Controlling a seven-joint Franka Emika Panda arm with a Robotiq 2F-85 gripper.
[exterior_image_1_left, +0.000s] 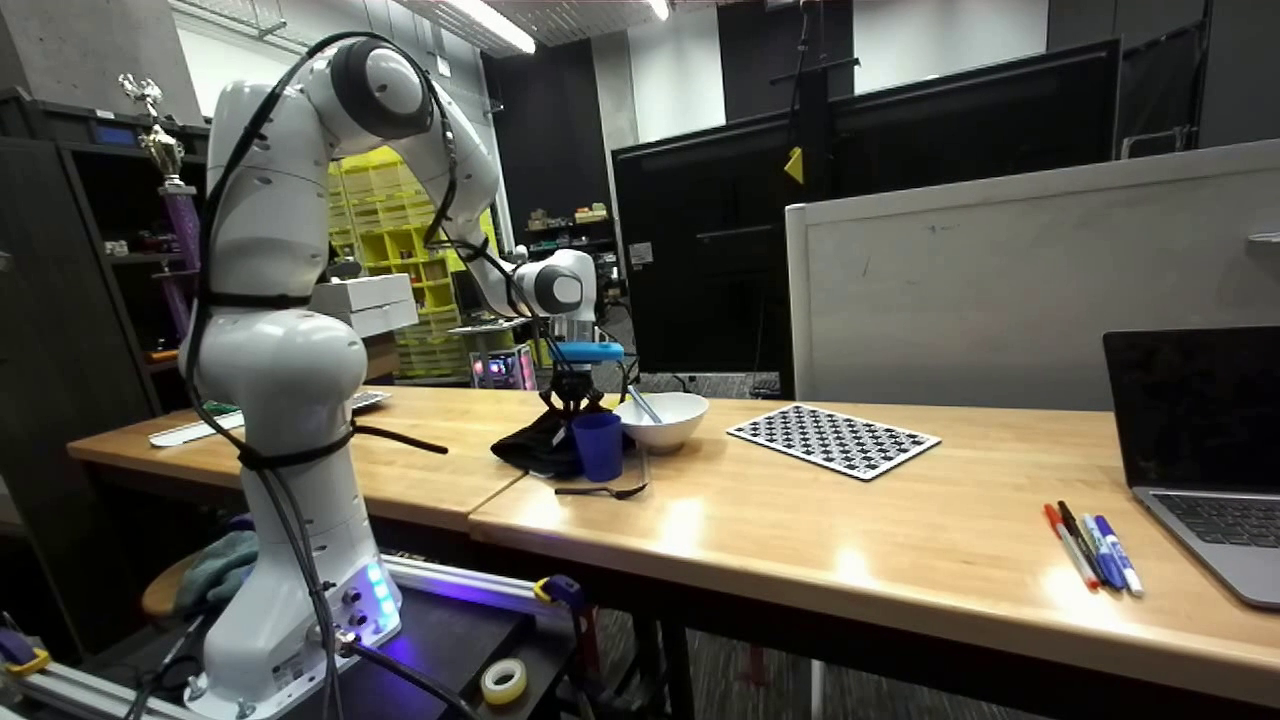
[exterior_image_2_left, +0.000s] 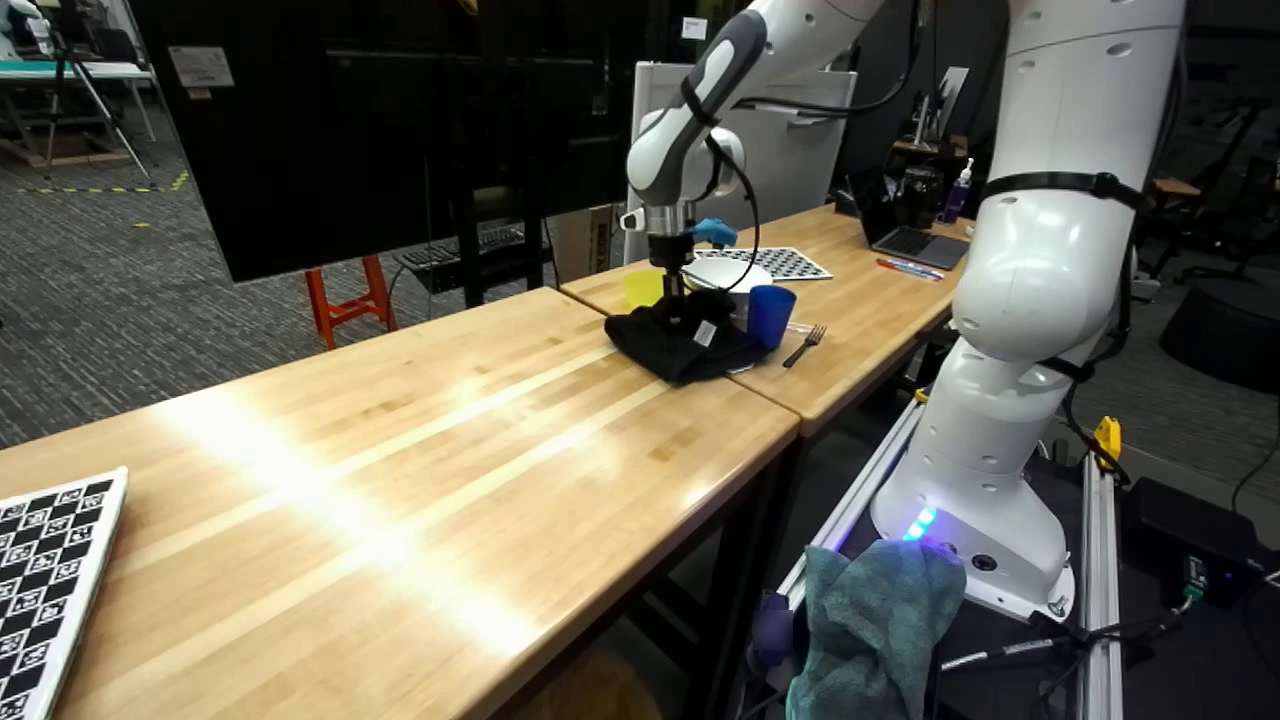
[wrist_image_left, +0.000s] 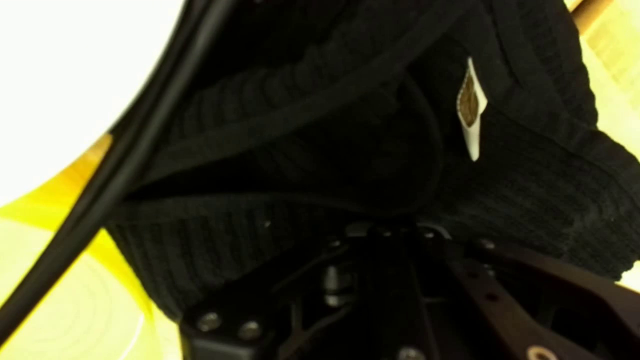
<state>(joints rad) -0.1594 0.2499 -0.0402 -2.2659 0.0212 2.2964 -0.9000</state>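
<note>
Hand (wrist_image_left: 396, 231), black cloth (wrist_image_left: 365, 135) directly beneath.

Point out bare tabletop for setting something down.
Bare wood: between the black cloth and the cropped checkered board; between the pens and the checkered board near the white bowl. Crowded: around the gripper, among cloth, bowl, blue cup and fork.
</note>
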